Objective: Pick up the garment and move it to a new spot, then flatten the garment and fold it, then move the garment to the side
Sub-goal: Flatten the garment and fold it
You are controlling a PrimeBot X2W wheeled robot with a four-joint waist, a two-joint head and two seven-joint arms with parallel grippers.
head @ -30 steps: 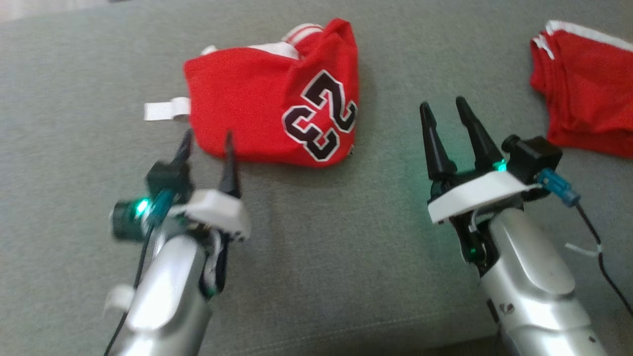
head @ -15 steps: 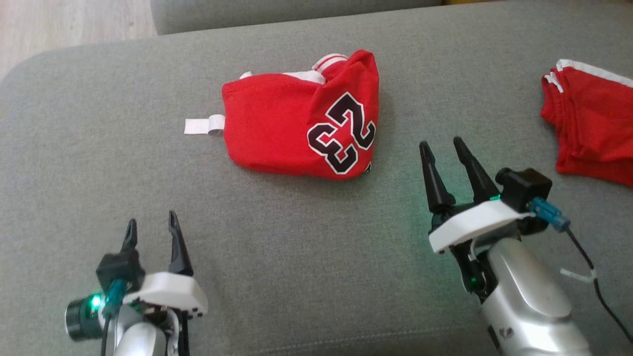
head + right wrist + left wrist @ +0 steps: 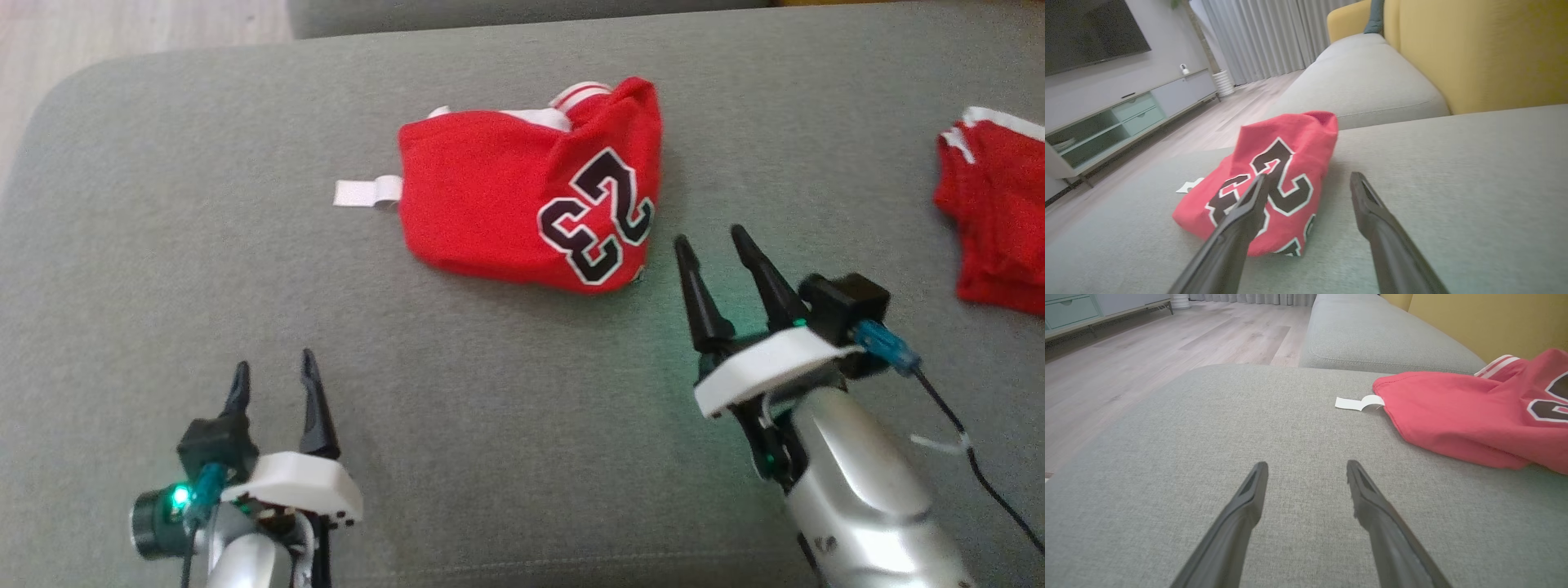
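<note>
Lying bunched and folded on the grey sofa cushion (image 3: 490, 408), the red garment (image 3: 522, 212) numbered 23 sits just ahead of our right gripper (image 3: 710, 236), which is spread and empty, probably poised to grasp it. Our left gripper (image 3: 274, 362), likewise spread and empty, hovers well apart, leaving room.

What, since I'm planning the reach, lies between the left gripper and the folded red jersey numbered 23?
Nothing but bare grey fabric cushion separates the left gripper from the red jersey, in the left wrist view; its white tag lies aside.
</note>
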